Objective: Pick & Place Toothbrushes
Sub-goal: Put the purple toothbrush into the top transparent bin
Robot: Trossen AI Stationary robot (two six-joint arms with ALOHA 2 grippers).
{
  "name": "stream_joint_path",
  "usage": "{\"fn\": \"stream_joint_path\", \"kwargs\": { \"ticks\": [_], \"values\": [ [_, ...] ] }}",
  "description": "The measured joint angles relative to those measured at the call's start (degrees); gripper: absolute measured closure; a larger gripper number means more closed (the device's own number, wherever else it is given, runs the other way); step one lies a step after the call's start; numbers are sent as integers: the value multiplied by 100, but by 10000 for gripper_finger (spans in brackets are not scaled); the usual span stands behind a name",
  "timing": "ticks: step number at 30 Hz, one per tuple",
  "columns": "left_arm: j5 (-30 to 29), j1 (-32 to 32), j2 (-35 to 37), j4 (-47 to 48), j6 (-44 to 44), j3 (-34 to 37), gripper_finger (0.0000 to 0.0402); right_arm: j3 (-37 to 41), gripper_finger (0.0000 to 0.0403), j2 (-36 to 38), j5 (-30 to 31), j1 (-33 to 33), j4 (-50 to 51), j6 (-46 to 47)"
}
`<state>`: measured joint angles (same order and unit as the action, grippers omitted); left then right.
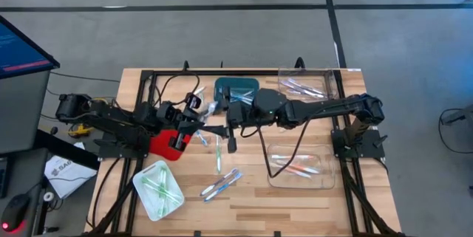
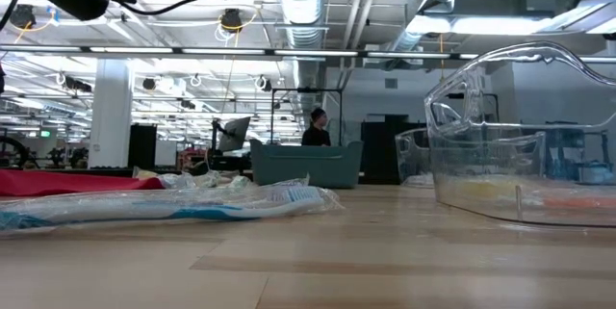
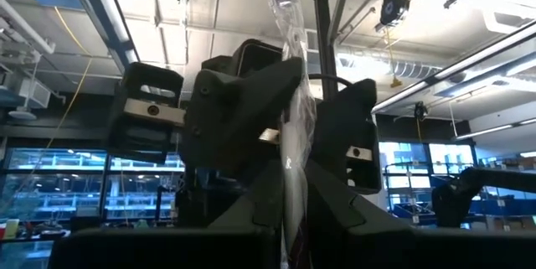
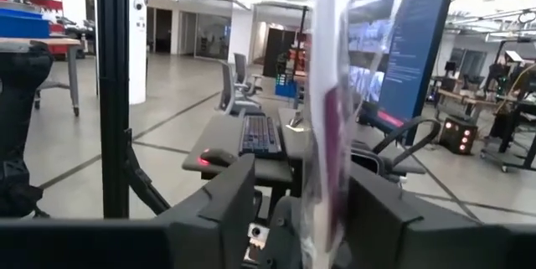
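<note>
My left gripper (image 1: 196, 127) and right gripper (image 1: 220, 128) meet tip to tip above the table's middle, to the right of the red bin (image 1: 168, 145). Between them stands a toothbrush in a clear wrapper (image 3: 289, 93); in the right wrist view the wrapped toothbrush (image 4: 328, 126) shows a pink-purple part. The left gripper (image 3: 291, 219) is shut on it. The right gripper (image 4: 301, 210) is open, one finger on either side of the wrapper. Loose green toothbrushes (image 1: 219, 153) and blue toothbrushes (image 1: 222, 184) lie flat on the table. A wrapped blue toothbrush (image 2: 173, 203) lies in the low view's foreground. My left gripper pinches the wrapped toothbrush between its two fingers, on a lower part of the wrapper (image 3: 291, 187). The toothbrush is lifted clear of the table and runs along the fingers, out past their ends. Whether my right gripper's fingers (image 4: 377, 210) touch the wrapper, I cannot tell.
A white tray (image 1: 145, 201) with green toothbrushes sits near the left front. A clear tray (image 1: 324, 179) at the right front holds orange-red ones. Another clear tray (image 1: 329, 80) stands at the far right, and a teal bin (image 1: 236, 88) at the far middle. Black cables cross the table.
</note>
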<state>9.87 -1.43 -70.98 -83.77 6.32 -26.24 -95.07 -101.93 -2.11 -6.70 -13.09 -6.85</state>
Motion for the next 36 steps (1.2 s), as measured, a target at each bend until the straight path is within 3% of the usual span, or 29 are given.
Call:
{"fn": "stream_joint_path", "kwargs": {
  "ticks": [9, 16, 24, 28, 31, 36],
  "values": [
    [-2, -24, 0, 62, 18, 38, 383, 0, 380, 10, 146, 4, 275, -58],
    [-102, -20, -4, 90, 12, 177, 374, 7, 383, 150, 646, -4, 755, -39],
    [4, -31, 202, 122, -435, 376, 285, -2, 384, 307, 643, -25, 909, 49],
    [-41, -52, 530, 585, -589, 400, 233, -4, 384, 326, 723, -17, 1235, 113],
    [-42, -52, 845, 1178, -579, 460, 200, -70, 384, 437, 1254, 19, 1890, 113],
    [-50, -52, 1211, 1835, -405, 732, 174, -499, 384, 613, 2480, 391, 3847, 124]
  ]
}}
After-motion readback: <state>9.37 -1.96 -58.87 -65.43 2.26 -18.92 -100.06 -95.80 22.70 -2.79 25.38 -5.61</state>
